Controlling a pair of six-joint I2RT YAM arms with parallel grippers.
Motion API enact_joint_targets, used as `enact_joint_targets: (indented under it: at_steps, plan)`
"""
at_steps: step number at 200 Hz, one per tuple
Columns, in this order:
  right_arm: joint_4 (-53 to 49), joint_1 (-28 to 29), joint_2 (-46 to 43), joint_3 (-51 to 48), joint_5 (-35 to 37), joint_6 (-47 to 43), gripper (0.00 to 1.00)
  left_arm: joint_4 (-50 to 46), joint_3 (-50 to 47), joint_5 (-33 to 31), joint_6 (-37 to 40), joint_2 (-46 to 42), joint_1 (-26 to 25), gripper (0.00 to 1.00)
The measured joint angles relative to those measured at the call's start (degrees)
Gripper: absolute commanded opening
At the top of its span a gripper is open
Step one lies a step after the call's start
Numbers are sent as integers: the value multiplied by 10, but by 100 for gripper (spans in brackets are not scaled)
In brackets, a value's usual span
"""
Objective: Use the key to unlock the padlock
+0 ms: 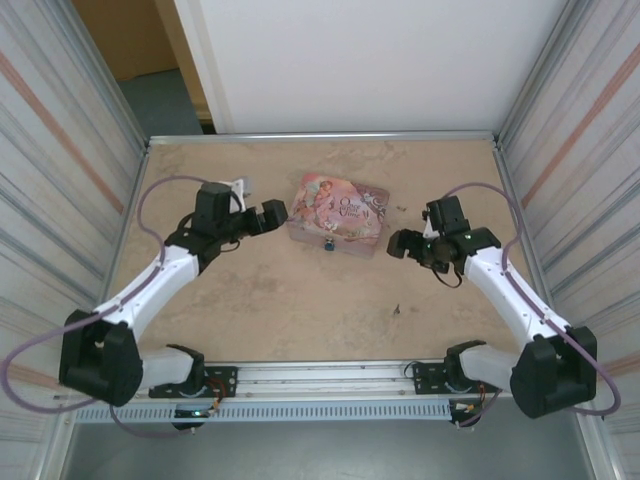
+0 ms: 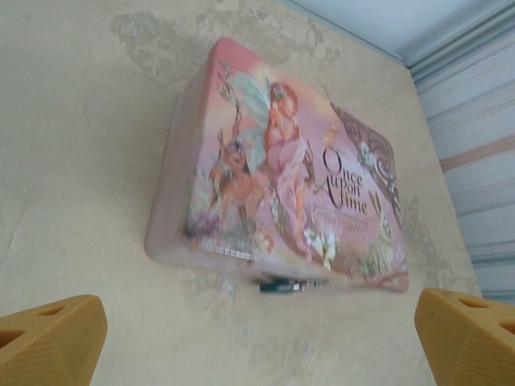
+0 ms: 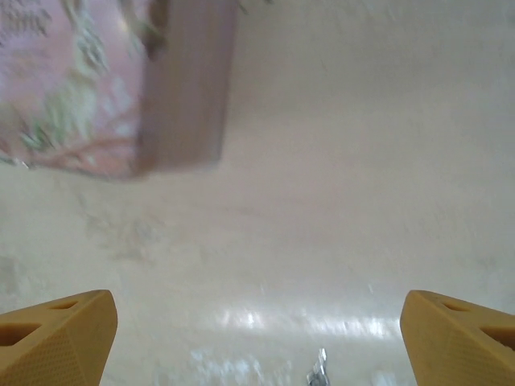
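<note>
Left fingers (image 2: 48,338), right fingers (image 3: 52,334) spread, empty; padlock (image 2: 282,285) at front of closed pink tin (image 2: 273,161).

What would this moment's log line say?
left gripper open, empty | right gripper open, empty | small teal padlock at front of pink decorated tin, untouched | small silvery item, likely key, on table

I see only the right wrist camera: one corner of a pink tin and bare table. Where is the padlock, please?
Observer: The padlock sits against the near side of the pink tin, about its middle.
Operator: Is the left gripper close to it?
Observer: The left gripper is open beside the tin's left end, not touching it.
Operator: And the shiny bit at my lower edge?
Observer: That small metal thing lies alone, in front of the tin's right end; too small to name.
</note>
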Motion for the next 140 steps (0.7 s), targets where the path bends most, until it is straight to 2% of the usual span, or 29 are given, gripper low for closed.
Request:
enact_joint_targets:
  at_steps: [61,98,140]
  plan:
    - [-100,63,-26,-33,21,63,74,-31,-95,-5,-7,-124,-20,99]
    - [-110,121,19,-43,30,102,69,-32,-158,-8,-27,-161,-23,99]
    - [-97,153,80,-48,33,134,56,-37,-173,-11,-31,-162,-23,99]
